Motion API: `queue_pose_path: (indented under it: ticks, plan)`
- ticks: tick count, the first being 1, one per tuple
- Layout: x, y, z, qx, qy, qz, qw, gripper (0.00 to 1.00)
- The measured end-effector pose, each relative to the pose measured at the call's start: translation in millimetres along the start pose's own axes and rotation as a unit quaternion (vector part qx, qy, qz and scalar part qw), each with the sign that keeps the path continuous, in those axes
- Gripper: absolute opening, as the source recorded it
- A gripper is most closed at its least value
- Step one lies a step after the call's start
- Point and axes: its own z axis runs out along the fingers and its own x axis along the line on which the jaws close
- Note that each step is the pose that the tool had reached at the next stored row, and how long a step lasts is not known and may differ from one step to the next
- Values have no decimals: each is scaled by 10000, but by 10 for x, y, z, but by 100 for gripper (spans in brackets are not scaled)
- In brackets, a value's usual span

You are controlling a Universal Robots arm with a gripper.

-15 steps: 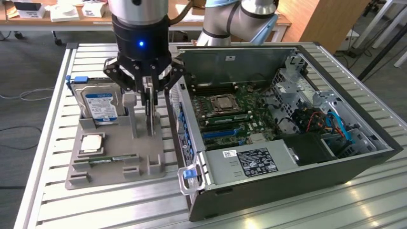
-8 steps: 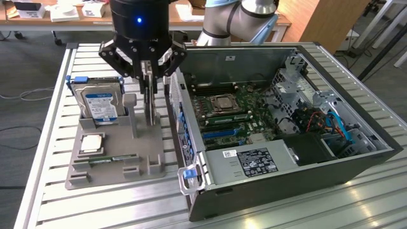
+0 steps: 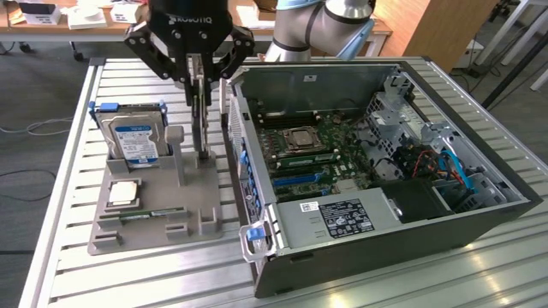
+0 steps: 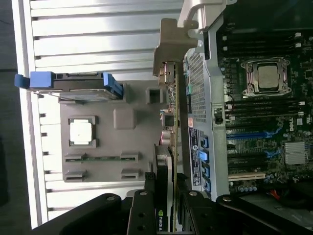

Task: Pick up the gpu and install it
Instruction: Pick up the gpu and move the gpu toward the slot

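Table: A pale slatted metal table spreads beneath the claw and carries everything I describe here.

Computer case: An open tower case lies on its side just beside the claw, toward the exterior view's right. Its green motherboard faces up and sits lower than the claw.

Holder: A grey parts holder sits directly below the claw, with one edge just beside the case wall.

Arm: My single arm reaches in from behind the case, so no other arm is in question.

Claw: The black claw points straight down. Its two fingers lie against opposite faces of the card, so I judge it clamped on the gpu.

Gpu: The gpu is between the fingers and hangs straight below them. It stands on its long edge, its lower edge reaching down to the holder, and I judge it not yet lifted.

Long axis: It seems to run level, alongside the case wall, from the claw toward the pale metal bracket. The claw grips nearer the opposite end.

Hard drive: A silver hard drive with a blue label stands upright in the holder, near the claw, on the side away from the case.

Processor: A square silver chip lies flat in the holder, below the claw, also on the side away from the case.

Memory stick: A slim green memory stick stands on its long edge just beside the chip.
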Motion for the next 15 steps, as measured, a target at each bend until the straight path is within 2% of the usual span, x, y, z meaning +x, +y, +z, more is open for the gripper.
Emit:
queue_pose_path:
  ticks: [3, 4, 15]
  plan:
    - [-3, 7, -143, 0, 0, 0, 10000, 27]
    - [-3, 7, -158, 0, 0, 0, 10000, 27]
    - [-3, 8, -161, 0, 0, 0, 10000, 27]
